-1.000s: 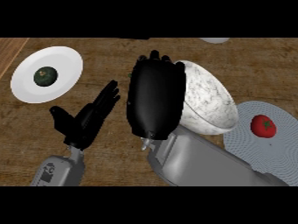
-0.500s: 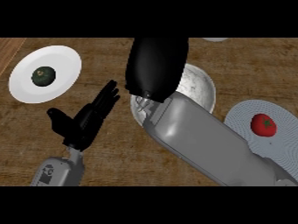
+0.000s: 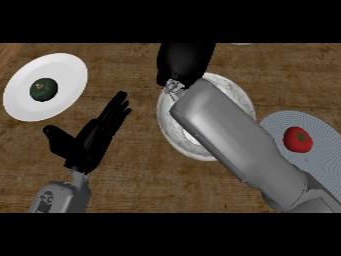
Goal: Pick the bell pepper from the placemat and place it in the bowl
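On the grey placemat (image 3: 328, 165) at the counter's right sits a red tomato, roundish with no clear long axis, its green stem facing up; the right forearm crosses the white bowl (image 3: 236, 92) just left of it. The right hand (image 3: 184, 60) shows beyond the bowl, whether open or curled I cannot tell; the left hand (image 3: 92, 137) rests with straight fingers, empty, near a white plate (image 3: 62, 70) carrying a dark green item (image 3: 43, 88).

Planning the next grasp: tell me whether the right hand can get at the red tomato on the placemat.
Probably yes: the right hand hangs beyond the bowl, but nothing covers the tomato.
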Controlling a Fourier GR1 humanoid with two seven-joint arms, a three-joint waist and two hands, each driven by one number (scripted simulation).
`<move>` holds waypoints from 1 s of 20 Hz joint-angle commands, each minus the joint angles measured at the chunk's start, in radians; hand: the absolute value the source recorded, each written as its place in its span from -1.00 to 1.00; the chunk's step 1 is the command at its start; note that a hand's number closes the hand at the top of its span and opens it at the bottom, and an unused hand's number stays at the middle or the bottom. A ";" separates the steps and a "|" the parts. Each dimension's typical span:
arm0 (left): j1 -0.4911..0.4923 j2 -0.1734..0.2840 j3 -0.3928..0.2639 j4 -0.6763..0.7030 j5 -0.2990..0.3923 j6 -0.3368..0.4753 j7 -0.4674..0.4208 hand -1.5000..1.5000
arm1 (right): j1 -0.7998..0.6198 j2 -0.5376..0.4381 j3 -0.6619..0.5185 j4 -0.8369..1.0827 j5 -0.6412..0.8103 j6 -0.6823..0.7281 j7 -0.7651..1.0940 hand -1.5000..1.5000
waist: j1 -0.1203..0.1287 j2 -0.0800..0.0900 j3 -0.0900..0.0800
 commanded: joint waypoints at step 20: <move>0.039 -0.009 0.015 0.013 0.000 0.000 -0.021 0.00 | 0.159 0.013 -0.207 -0.053 -0.051 -0.879 -0.127 -1.00 | -0.030 -0.007 0.003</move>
